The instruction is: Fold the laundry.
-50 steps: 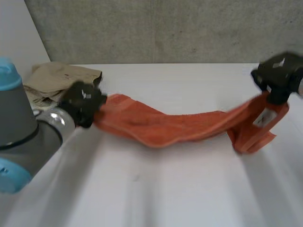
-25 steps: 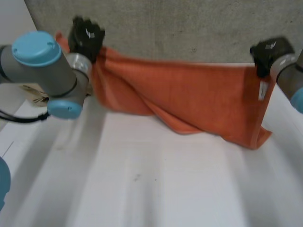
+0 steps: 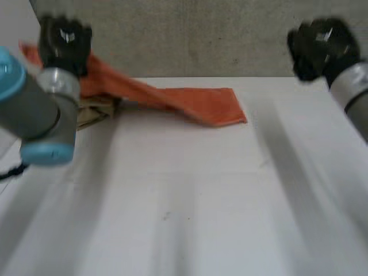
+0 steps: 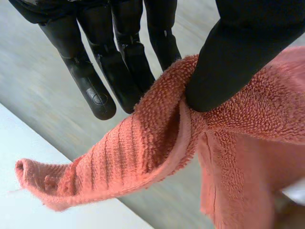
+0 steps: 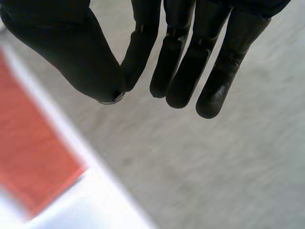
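Over at the left, the left hand (image 3: pixel 64 41) is raised above the far left corner of the white surface (image 3: pixel 190 201), at the end of the grey left arm (image 3: pixel 34 109). Its wrist view shows the grasp. The thumb (image 4: pixel 238 62) presses an edge of the orange towel (image 4: pixel 157 138) against the nearly straight fingers (image 4: pixel 119 71), so the cloth is pinched between them. A loose corner curls out just past the fingertips, and the rest hangs down on the thumb's side.

From that hand the towel slopes down toward the right and passes over a beige garment (image 3: pixel 95 112) lying on the surface. Its free end lies flat near the surface's far edge, about midway across. A grey wall (image 3: pixel 190 34) stands behind.

Further right, the right hand (image 3: pixel 319 45) is raised above the surface, well apart from the towel. In its wrist view the fingers are straight and relaxed with the thumb's tip against the nearest fingertip, grasping nothing. The towel's flat end shows there as an orange patch off to the thumb's side, clear of the hand.
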